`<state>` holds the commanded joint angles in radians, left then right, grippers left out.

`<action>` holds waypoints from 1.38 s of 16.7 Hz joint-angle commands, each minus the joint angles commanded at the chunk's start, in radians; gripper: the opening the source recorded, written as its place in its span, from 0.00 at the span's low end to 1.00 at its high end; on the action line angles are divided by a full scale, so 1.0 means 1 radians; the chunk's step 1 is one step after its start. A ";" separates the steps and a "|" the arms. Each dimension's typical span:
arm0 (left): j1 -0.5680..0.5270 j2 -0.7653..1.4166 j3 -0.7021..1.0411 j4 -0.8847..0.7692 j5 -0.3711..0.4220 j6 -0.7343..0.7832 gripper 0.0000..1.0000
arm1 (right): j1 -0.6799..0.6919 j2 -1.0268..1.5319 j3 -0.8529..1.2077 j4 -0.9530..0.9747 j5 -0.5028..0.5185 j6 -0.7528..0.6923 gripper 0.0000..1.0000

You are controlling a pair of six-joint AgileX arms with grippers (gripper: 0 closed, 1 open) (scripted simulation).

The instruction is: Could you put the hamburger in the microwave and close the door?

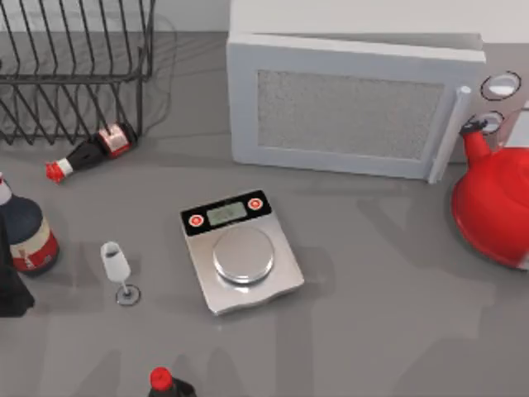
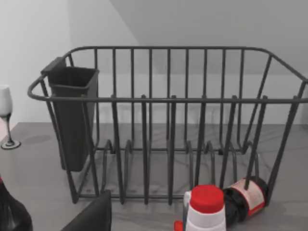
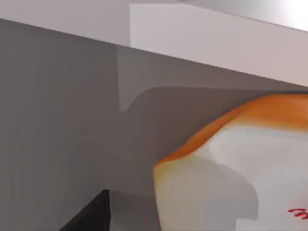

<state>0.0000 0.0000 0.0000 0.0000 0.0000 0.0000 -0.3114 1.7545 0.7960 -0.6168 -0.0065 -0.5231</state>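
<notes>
Our large white boxy microwave (image 1: 355, 103) stands at the back of the grey surface (image 1: 372, 331), its white-framed door (image 1: 343, 112) with the speckled mesh window slightly ajar and the pale bar handle (image 1: 449, 136) toward the right. Just right of it sits a red kettle (image 1: 496, 203). In front, near the middle, lies a small silver kitchen scale (image 1: 240, 252), with a clear wine glass (image 1: 118, 269) to its left. A black wire dish rack (image 2: 168, 125) occupies the back left, a dark sauce bottle (image 1: 91, 153) lying beside it. We cannot tell how our jaws stand on either arm.
</notes>
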 joint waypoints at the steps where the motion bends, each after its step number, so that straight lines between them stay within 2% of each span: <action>1: 0.000 0.000 0.000 0.000 0.000 0.000 1.00 | 0.001 0.005 -0.001 0.007 0.000 0.002 1.00; 5: 0.000 0.000 0.000 0.000 0.000 0.000 1.00 | 0.001 0.006 -0.001 0.008 0.000 0.002 1.00; 18: 0.000 0.000 0.000 0.000 0.000 0.000 1.00 | 0.001 0.006 -0.001 0.008 0.000 0.002 0.02; 23: 0.000 0.000 0.000 0.000 0.000 0.000 1.00 | 0.001 0.006 -0.001 0.008 0.000 0.002 0.00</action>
<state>0.0000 0.0000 0.0000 0.0000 0.0000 0.0000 -0.3104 1.7608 0.7950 -0.6086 -0.0065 -0.5209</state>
